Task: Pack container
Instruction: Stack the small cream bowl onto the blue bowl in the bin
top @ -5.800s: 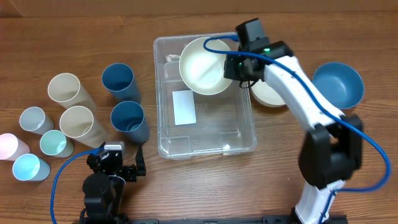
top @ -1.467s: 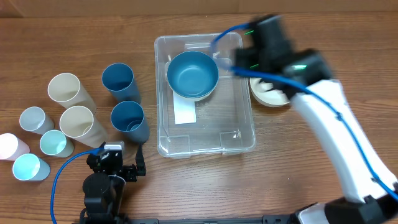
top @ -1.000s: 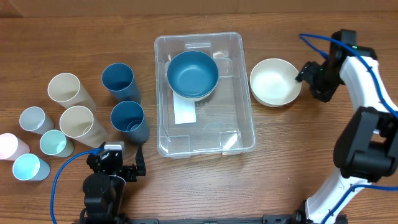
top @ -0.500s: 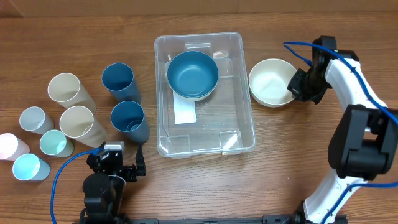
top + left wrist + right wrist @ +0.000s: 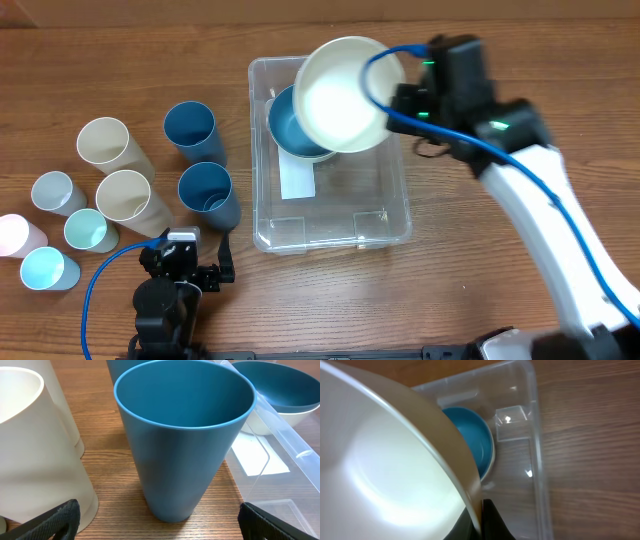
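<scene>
Wood makes up the counter (image 5: 100,60), brown with long streaks. At the near left, the left hand (image 5: 185,265) sits low with its two fingers spread wide and nothing between them. I think it has no job in this step. In the middle stands the container (image 5: 335,215), with a blue bowl (image 5: 285,125) in its far part. Just to the right, up in the air over the far end of the box, is the cream bowl (image 5: 342,95). The right hand (image 5: 403,100) is pinching its rim on the right side. The job now looks like putting this bowl in. To do it well, the hand should hold the bowl flat, line it up over the blue bowl and go down slowly so it slips inside. It should let go only when the bowl is sitting down, or it may hit the wall and tip over. Far left are small cups (image 5: 50,190), pink and pale blue. Next come tall cream cups (image 5: 105,145) and dark blue cups (image 5: 188,128). All are round, smooth and wider at the top. The container is clear, shiny plastic with thin walls, round corners and a white label (image 5: 297,182) on its bottom. Both bowls are round and smooth. The left wrist view shows the blue one sitting in a whitish bowl (image 5: 272,422).
</scene>
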Motion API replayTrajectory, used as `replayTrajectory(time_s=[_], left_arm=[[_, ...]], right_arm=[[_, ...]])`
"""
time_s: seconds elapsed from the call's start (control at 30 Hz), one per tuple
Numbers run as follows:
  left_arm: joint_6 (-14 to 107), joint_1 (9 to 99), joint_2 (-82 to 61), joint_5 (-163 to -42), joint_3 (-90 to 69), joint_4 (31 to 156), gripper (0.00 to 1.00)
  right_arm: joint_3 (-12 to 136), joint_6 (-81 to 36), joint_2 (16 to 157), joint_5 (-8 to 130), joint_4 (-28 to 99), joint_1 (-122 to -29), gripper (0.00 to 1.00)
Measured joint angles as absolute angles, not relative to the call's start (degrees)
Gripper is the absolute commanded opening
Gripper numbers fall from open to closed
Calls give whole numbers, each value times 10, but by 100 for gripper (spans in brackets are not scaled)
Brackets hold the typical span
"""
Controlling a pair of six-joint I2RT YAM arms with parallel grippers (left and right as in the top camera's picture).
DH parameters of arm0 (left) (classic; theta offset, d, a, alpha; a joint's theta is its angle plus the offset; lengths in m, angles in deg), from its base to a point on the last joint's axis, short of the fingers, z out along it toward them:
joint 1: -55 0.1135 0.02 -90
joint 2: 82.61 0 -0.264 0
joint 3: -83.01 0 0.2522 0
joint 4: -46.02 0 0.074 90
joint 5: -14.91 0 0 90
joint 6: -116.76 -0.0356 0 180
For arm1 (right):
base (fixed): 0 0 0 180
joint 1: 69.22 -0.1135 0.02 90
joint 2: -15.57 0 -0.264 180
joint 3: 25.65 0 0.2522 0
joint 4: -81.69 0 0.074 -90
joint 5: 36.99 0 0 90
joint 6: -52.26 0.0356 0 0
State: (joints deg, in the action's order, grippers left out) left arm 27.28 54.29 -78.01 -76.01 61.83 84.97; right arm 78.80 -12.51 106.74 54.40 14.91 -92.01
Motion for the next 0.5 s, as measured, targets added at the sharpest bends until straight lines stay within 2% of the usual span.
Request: replayTrajectory(time_s=[0.17, 0.2, 0.23, 0.27, 0.37, 0.5], left_arm=[[273, 543, -780, -760, 618, 850, 100], [273, 543, -780, -760, 618, 850, 100], [273, 543, -780, -760, 618, 850, 100], [273, 543, -780, -760, 618, 850, 100], [273, 543, -780, -760, 618, 850, 100], [273, 543, -780, -760, 618, 850, 100]], right_arm=[[786, -125, 1210, 526, 238, -943, 4], [785, -134, 1234, 527, 255, -943, 15], [784, -147, 1250, 531, 265, -943, 48], [783, -163, 1260, 537, 268, -943, 62], [787, -185, 1255, 542, 249, -942, 69], [821, -192, 1227, 545, 154, -922, 75]])
